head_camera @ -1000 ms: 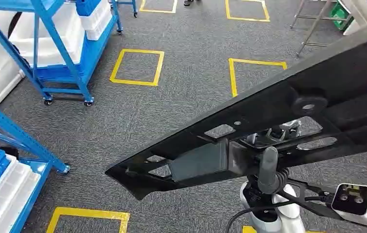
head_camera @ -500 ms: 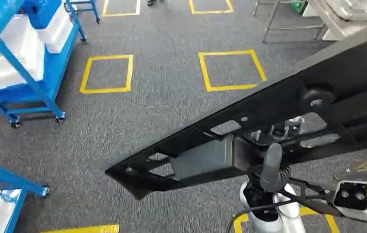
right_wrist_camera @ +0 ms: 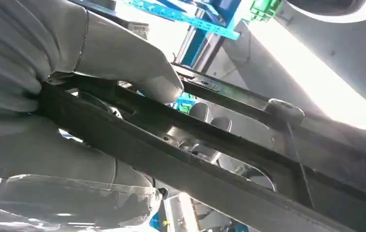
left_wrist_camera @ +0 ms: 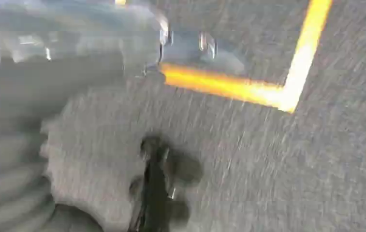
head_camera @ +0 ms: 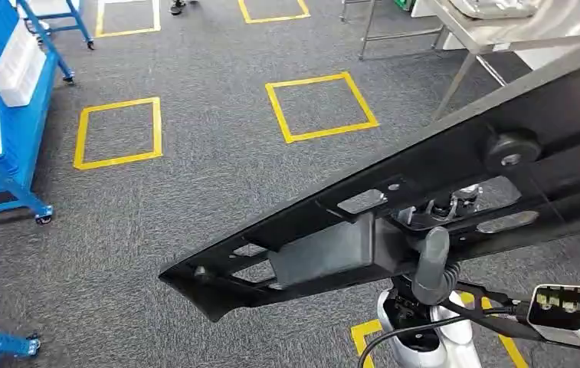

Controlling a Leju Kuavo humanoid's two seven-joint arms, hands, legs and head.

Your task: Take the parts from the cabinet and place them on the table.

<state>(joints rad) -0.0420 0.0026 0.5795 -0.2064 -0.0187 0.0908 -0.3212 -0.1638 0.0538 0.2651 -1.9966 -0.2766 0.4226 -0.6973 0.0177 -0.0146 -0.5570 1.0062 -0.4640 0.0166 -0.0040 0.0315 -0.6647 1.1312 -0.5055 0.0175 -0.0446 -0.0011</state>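
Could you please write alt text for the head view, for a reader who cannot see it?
A long black part with cut-out slots crosses the view diagonally, held from below by the right hand. Beneath lies grey carpet with yellow taped squares, a blue cart at left and a metal table at upper right.

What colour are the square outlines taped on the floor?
Yellow. The square outlines stand out on the grey carpet, clearest in the head view.
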